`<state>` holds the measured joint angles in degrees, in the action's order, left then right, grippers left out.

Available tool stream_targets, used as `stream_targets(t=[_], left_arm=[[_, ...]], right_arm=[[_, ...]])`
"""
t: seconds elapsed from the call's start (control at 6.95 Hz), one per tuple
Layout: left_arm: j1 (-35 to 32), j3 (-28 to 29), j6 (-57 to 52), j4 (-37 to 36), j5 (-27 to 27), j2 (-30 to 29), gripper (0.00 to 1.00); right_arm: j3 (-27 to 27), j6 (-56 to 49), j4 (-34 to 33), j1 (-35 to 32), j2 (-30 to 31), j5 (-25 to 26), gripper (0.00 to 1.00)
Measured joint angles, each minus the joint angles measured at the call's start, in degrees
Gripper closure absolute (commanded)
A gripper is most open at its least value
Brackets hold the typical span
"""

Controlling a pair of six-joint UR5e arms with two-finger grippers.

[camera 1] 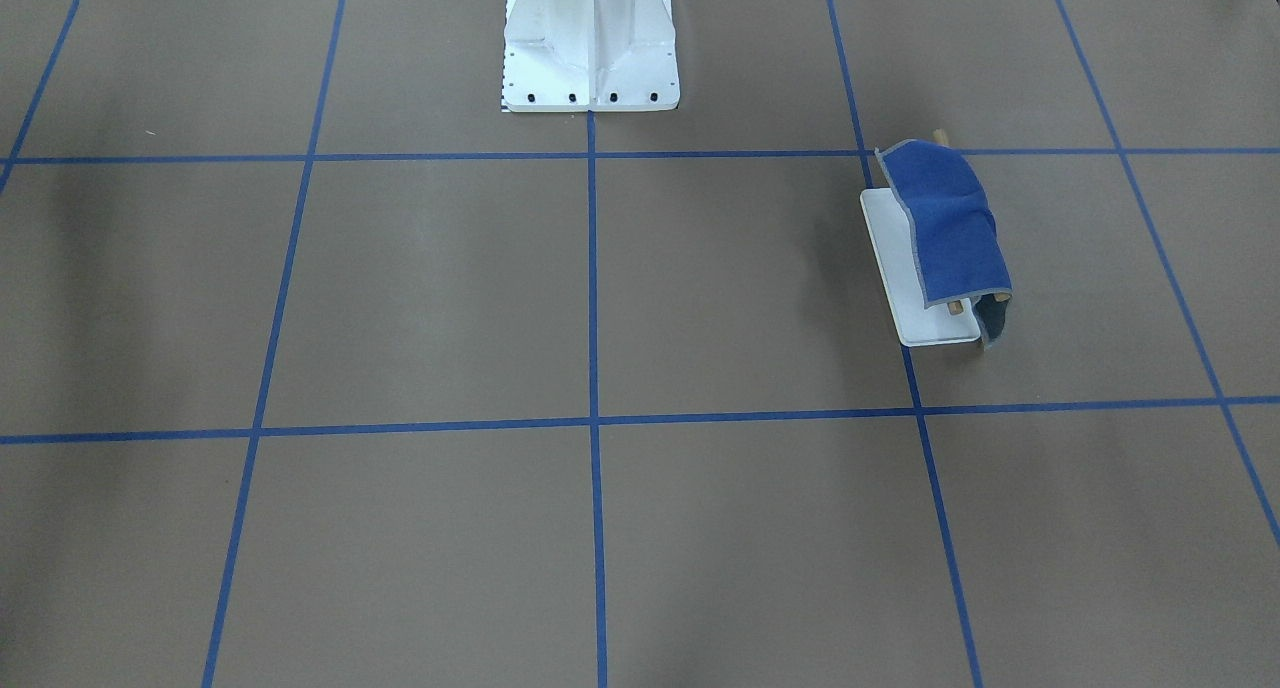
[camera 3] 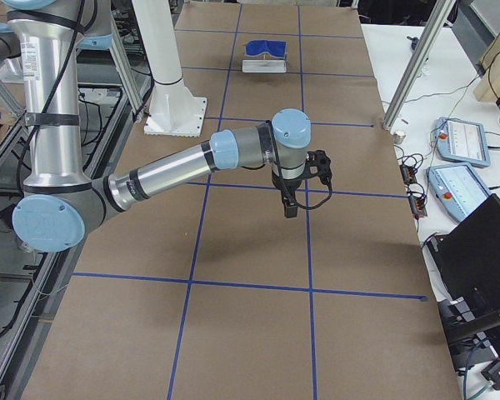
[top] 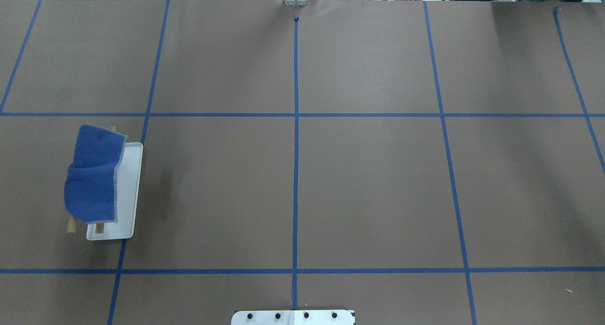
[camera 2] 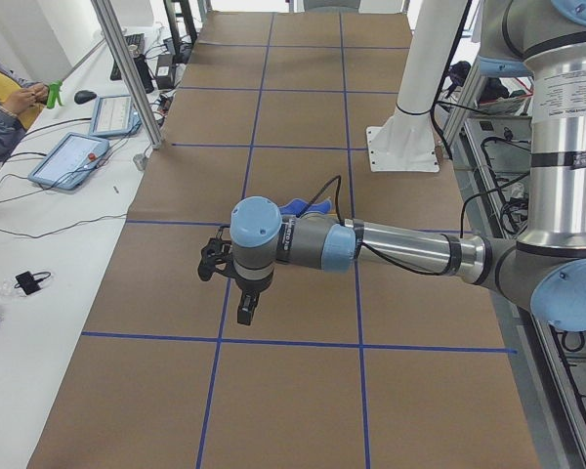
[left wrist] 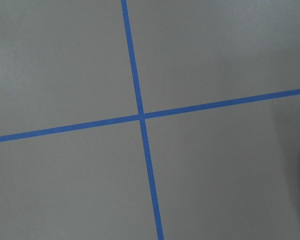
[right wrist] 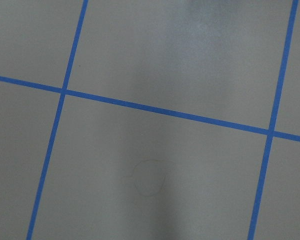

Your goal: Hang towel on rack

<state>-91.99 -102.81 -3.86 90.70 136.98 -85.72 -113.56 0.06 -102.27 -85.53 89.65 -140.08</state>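
Though draped blue-side-up over the rack [top: 128, 188] at the bench's [top: 331, 197] left, the towel [top: 92, 174] hides all but the rod ends [top: 71, 226] and part of the white tray from me. The left gripper [camera 2: 245, 313] and right gripper [camera 3: 289, 208] show only in side views, and both are open.

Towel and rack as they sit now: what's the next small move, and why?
Probably none on the towel: hold both arms clear and call it done. It already drapes across both wooden rods of the rack, blue side up, one corner hanging past the rod ends. The left gripper and right gripper hover over bare table, holding nothing; both are open.
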Motion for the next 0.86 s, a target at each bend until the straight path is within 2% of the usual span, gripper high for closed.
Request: stream_targets(t=[0.58,0.86], left_arm=[[0.06,-0.32,0.97,0.11,0.04,-1.31,0.02],[0.06,-0.37,1.19,0.09,0.04,-1.29,0.02]], right_arm=[[0.24,2.19,-0.6,0.78,-2.22,0.29,0.0],[2.92,2.61,-0.83,1.45,-5.13,0.63,0.0]])
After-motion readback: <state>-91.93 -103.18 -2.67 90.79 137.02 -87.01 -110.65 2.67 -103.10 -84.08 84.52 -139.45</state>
